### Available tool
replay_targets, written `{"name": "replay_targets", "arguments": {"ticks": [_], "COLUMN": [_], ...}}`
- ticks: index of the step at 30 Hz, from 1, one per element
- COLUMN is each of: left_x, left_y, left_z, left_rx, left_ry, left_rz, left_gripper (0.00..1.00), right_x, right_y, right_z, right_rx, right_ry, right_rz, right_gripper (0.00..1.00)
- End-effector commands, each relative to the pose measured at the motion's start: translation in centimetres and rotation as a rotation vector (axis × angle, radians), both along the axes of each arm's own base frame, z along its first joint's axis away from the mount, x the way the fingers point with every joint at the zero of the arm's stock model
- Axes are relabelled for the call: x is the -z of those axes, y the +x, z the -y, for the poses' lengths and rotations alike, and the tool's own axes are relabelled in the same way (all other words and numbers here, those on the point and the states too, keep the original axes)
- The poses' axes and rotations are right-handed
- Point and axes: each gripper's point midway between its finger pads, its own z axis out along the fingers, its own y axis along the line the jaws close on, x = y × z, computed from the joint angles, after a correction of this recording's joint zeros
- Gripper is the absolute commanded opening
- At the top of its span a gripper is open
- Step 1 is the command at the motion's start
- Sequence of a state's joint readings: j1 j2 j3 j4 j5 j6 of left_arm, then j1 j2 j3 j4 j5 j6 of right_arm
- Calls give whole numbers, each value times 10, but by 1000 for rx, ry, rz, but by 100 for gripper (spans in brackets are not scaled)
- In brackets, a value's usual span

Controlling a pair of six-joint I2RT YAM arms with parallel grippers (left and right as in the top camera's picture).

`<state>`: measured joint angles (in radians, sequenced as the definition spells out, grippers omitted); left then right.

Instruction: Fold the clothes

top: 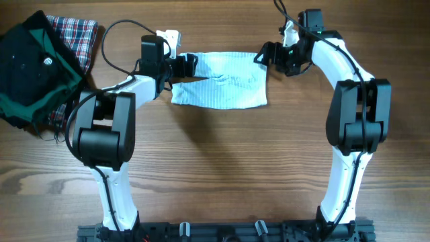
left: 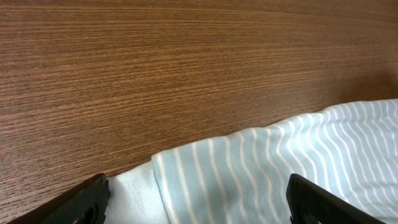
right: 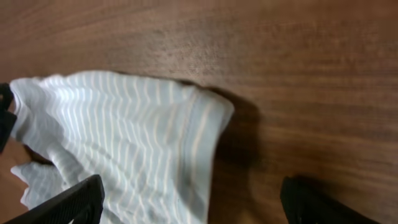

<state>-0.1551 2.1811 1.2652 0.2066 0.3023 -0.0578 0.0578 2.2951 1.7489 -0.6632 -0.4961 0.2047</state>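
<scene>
The clothes (top: 222, 81), one small pale-blue striped piece, lie spread out on the table (top: 222, 175) in the upper middle of the overhead frame. My left gripper (top: 187, 65) is at their left edge and my right gripper (top: 263, 56) at their upper right corner. Both have the jaws wide apart and grip nothing. A black-and-green garment (top: 30, 67) lies in the upper left corner.
</scene>
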Motion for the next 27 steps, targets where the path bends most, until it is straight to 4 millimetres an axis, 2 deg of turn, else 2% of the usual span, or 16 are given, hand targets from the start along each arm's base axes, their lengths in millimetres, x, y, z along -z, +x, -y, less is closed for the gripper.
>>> {"name": "replay_targets", "arguments": {"ticks": [1,6,9,15,18,23,27], "left_x": [16,13,7,-39,-53,-51,-43], "left_y": [1,4,5,8,5,1,0], "left_z": [-8,-11,-11,-10,-17,-36,-39], "left_rx": [-39,-49,-49,-44,-63,-108,-113], "left_ry": [23,27,26,22,41,65,67], "left_rz": [-26,-8,-2,69,69,29,9], "left_gripper": [91,92,89,92,95,94,90], "right_x": [13,11,11,10,10,10,12], "right_y": [2,6,6,8,9,9,8], "right_z": [-5,-13,-16,-16,-14,-13,-17], "right_rx": [-13,-63,-67,-67,-62,-86,-112], "right_ry": [-8,-22,-31,-34,-34,-43,-79], "right_rz": [5,56,60,68,69,85,98], "right_gripper": [90,90,90,90,91,91,91]}}
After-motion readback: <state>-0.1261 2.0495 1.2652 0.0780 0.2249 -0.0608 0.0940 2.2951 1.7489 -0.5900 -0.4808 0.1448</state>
